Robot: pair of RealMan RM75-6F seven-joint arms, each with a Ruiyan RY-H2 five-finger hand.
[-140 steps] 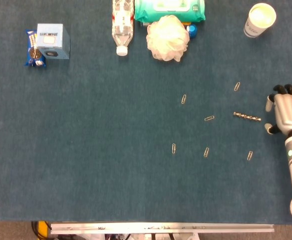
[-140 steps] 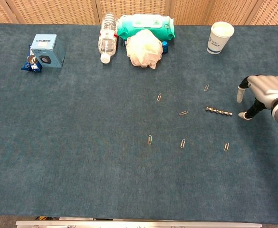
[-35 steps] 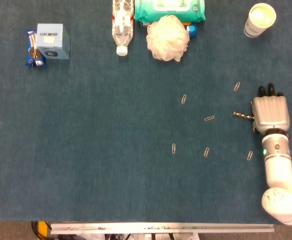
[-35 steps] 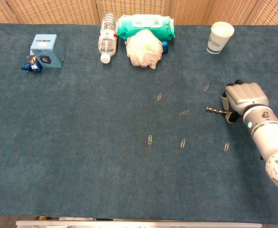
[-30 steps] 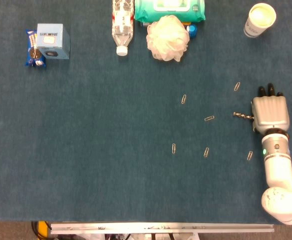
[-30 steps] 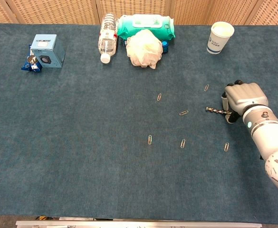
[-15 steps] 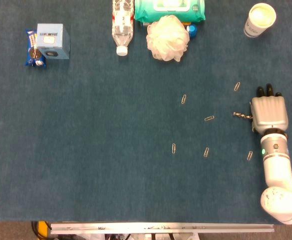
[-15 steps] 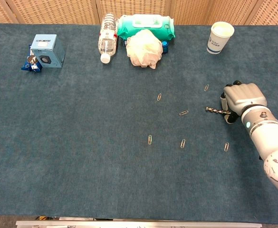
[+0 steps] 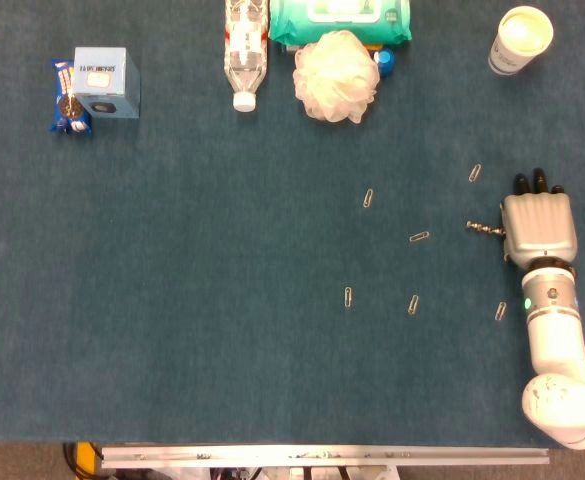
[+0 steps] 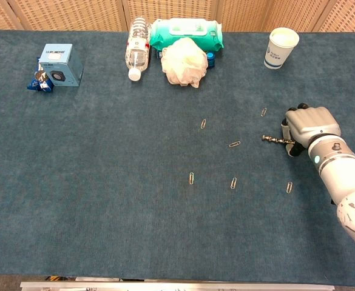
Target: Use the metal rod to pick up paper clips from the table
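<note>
The right hand [image 10: 307, 128] is gripping the metal rod [image 10: 277, 140] at its right end, fingers curled over it; the rod is sticking out leftward just above the blue table [image 10: 104, 182]; paper clips [image 10: 234, 144] are lying scattered to its left.

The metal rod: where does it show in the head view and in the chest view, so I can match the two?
Head view: the metal rod sticks out leftward from the right hand, far right, mid-height.
Chest view: the rod lies far right, just above mid-height, its right end in the same hand.
Shared landmark: the paper cup at the top right, beyond the hand.
</note>
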